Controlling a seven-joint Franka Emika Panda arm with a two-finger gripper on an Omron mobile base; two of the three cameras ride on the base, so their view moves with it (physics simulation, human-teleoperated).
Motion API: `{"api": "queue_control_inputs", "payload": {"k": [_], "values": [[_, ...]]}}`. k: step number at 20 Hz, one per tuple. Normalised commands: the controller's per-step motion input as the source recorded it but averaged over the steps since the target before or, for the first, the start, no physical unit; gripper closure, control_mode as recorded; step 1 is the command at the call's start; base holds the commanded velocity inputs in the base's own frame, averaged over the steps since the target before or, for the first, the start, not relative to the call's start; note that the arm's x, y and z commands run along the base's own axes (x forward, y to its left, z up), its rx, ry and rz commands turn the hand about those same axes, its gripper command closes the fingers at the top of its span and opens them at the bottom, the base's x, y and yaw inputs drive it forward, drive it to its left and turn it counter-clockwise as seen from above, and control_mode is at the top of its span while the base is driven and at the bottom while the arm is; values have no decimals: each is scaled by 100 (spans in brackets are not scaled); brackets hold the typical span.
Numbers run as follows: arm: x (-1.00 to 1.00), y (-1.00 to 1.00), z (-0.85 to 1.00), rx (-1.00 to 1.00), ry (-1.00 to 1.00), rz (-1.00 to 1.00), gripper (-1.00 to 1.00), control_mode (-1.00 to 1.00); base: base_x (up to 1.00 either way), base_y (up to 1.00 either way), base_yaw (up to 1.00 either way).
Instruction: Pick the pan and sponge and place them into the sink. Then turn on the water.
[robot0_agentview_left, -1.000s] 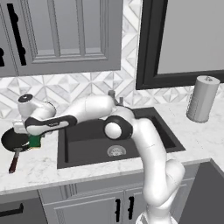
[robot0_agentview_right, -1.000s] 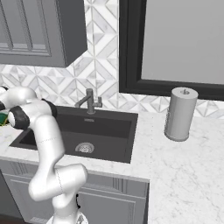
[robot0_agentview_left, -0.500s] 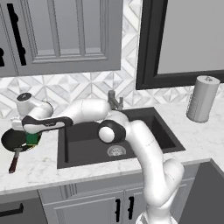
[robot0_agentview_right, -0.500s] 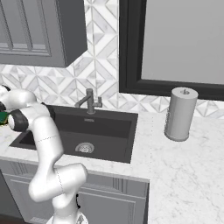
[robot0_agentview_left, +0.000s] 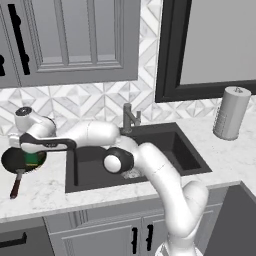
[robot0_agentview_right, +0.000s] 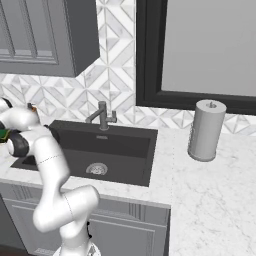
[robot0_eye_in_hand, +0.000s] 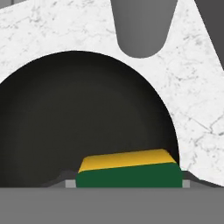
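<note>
End effector (robot0_agentview_left: 32, 156) sits low over the pan (robot0_agentview_left: 15, 161), jaws either side of the sponge (robot0_eye_in_hand: 129, 171); in hand view the sponge fills the gap btwn the tips, so it looks gripped, tho whether lifted yet I can't tell. Pan is directly under the end effector on the desk (robot0_agentview_left: 45, 192), its handle (robot0_agentview_left: 16, 186) running back toward the desk's front edge. To the end effector's right: sink (robot0_agentview_left: 165, 150) w/ faucet (robot0_agentview_left: 128, 118), no stream seen. Further right, well apart, paper towel roll (robot0_agentview_left: 231, 113). Progress, as judged: early — sponge & pan both not yet in the sink, water off.
</note>
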Motion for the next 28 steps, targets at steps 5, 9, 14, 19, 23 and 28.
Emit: {"api": "queue_control_inputs", "payload": {"k": [5,9,14,19,23,28], "values": [[0,31,-5,0,0,-3,100,-100,0,0,0],[13,3,-6,0,0,-4,-100,-100,0,0,0],[3,0,-3,0,4,-3,-100,-100,0,0,0],[0,-4,0,0,3,0,-100,-100,0,0,0],[0,-14,7,0,0,0,-100,-100,0,0,0],[0,-15,28,0,0,0,-100,-100,0,0,0]]}}
